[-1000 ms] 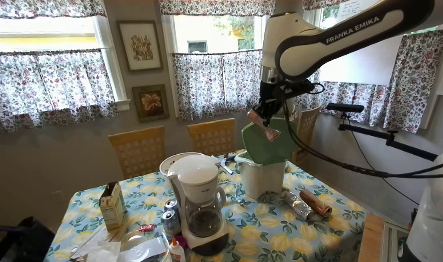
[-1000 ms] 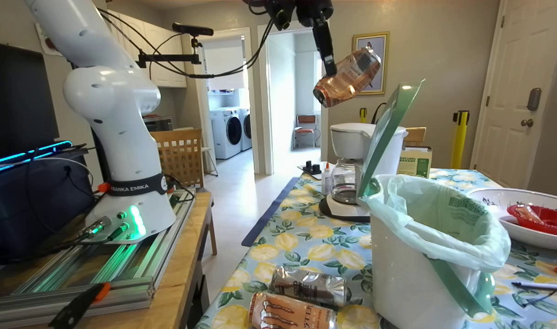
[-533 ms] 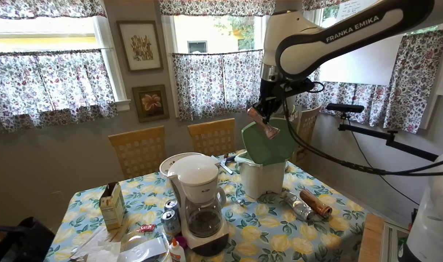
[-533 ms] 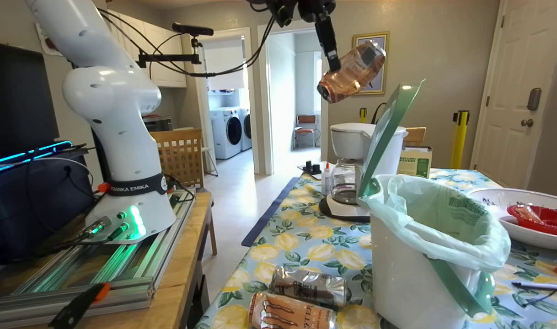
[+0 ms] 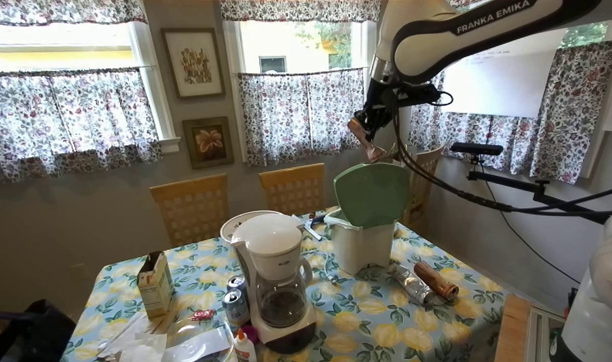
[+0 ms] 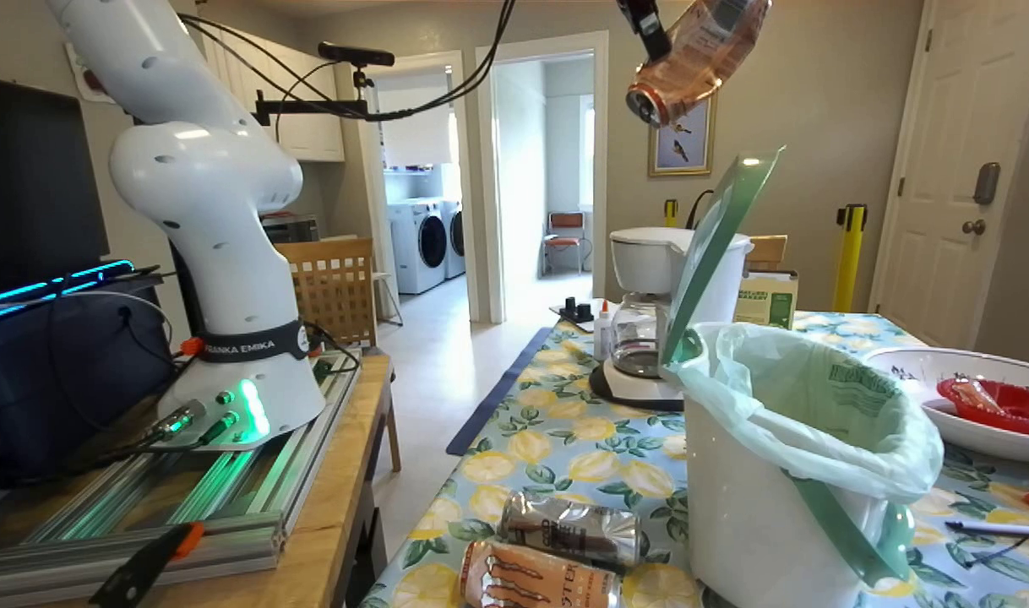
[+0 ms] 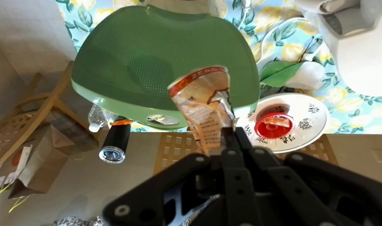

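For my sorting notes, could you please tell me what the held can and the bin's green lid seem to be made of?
Held can: thin metal, probably aluminium, glossy print; creased and catching highlights.
Green lid: likely moulded plastic, satin, judging by its even colour and fine dotted texture.

In an exterior view, hand (image 6: 656,49) cropped above, bin (image 6: 759,528) below

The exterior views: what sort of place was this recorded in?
Probably a dining area or eat-in kitchen in a home. A coffee maker stands on a lemon-print tablecloth, floral curtains hang behind, and an exterior view shows a washing machine farther back.
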Controlling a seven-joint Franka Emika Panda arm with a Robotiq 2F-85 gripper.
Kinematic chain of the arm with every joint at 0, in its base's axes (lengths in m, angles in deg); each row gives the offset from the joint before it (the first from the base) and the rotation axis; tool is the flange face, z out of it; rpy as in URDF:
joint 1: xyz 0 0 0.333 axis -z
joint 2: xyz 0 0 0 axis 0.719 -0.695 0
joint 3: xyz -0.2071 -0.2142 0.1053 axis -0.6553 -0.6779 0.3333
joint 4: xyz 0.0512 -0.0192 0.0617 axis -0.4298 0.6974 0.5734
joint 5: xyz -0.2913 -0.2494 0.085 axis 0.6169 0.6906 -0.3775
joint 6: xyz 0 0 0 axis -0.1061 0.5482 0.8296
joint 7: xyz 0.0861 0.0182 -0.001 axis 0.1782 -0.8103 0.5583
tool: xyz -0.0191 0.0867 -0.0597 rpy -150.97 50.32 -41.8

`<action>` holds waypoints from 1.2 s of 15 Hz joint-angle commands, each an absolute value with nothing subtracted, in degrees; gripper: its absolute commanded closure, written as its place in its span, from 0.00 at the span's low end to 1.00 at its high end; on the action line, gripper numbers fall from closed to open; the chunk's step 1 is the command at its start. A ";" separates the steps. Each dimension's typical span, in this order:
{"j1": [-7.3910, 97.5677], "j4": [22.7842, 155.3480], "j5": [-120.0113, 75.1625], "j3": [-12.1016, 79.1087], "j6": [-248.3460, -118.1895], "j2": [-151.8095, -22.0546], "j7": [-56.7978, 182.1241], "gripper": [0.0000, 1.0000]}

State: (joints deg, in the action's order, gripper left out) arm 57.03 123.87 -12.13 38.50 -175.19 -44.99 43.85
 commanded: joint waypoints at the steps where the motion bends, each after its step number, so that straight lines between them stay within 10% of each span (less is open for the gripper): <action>1: 58.30 121.98 -12.22 37.36 -176.21 -46.64 43.12 0.99; 18: 61.23 116.70 -14.13 31.62 -184.12 -53.95 42.95 0.99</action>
